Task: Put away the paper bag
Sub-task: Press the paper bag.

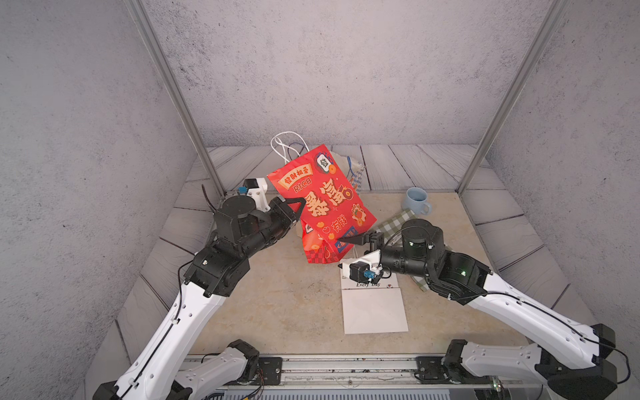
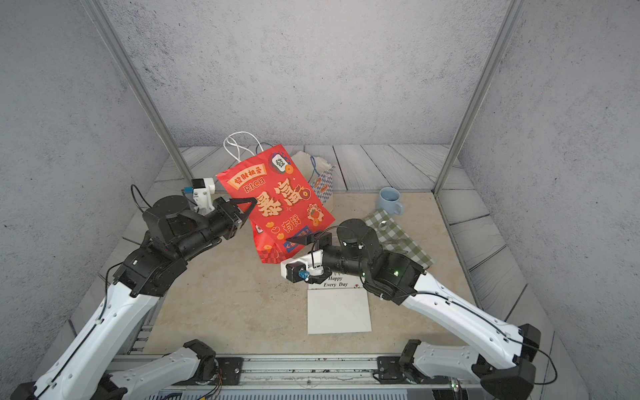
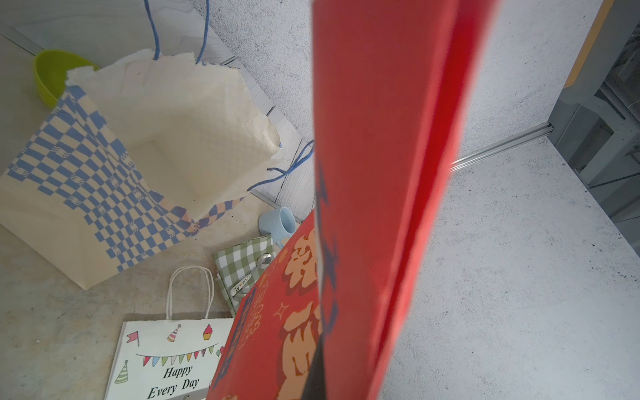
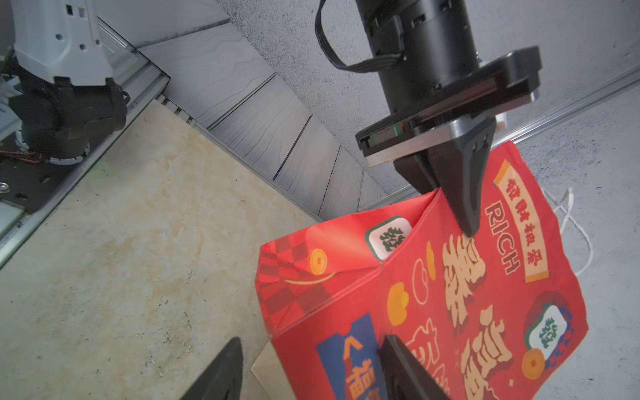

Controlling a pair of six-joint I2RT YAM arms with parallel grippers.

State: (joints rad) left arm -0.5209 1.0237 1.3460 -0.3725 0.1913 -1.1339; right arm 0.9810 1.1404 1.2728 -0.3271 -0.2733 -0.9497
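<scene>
Left gripper (image 1: 302,201) is clamping its fingers tight on the 9 o'clock edge of the red paper bag (image 1: 322,204), pinching the folded side just under the word RICH. Both top views are showing this grip, and the right wrist view is confirming it – the two dark fingers are meeting on the crease with no gap.

The bag is hanging tilted over the middle of the table (image 1: 277,304), its mouth and white handles (image 1: 287,145) pointing toward 11 o'clock and its checkered bottom corner toward 6 o'clock. That corner is hanging well clear of the table.

Right gripper (image 4: 311,341) is reaching in from 4 o'clock with its jaws standing apart, straddling the bag's lower corner. One finger is lying over the printed face while the other is sitting just clear of the edge, so it is gripping nothing.

A blue-checkered bag (image 1: 356,173) is standing open just behind the red one at 1 o'clock. A blue mug (image 1: 417,201) is sitting at 2 o'clock, beside a green checked cloth (image 2: 398,235) with a spoon (image 2: 382,225) on it. A white bag (image 1: 374,308) is lying flat at 5 o'clock, partly under the right wrist.
</scene>
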